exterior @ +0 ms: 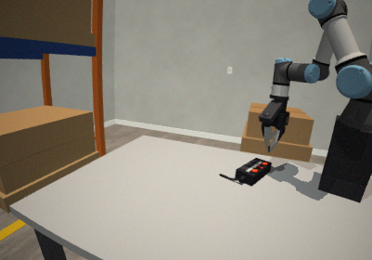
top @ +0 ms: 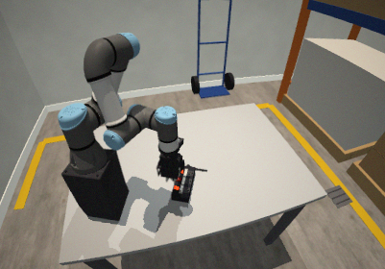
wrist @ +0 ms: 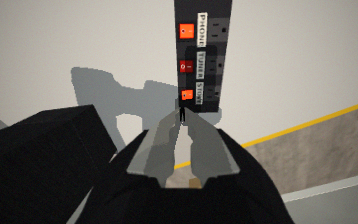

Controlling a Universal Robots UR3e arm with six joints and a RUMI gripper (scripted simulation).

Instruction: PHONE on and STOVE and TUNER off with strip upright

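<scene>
A black power strip [top: 183, 184] lies face up on the white table; it also shows in the exterior view [exterior: 253, 171] and the wrist view [wrist: 202, 55]. Its three red switches are labelled PHONE [wrist: 187, 31], TUNER [wrist: 186, 66] and STOVE [wrist: 187, 94]. The PHONE and STOVE switches look bright orange-red; the TUNER switch looks darker red. My gripper [wrist: 182, 108] [exterior: 271, 146] is shut and empty. It hangs in the air above the STOVE end of the strip, clear of it.
The robot's black base [top: 97, 184] stands on the table's left side. A short black cord [exterior: 227, 176] sticks out of the strip's far end. Cardboard boxes [exterior: 278, 132] and a shelf rack [exterior: 38, 116] stand off the table.
</scene>
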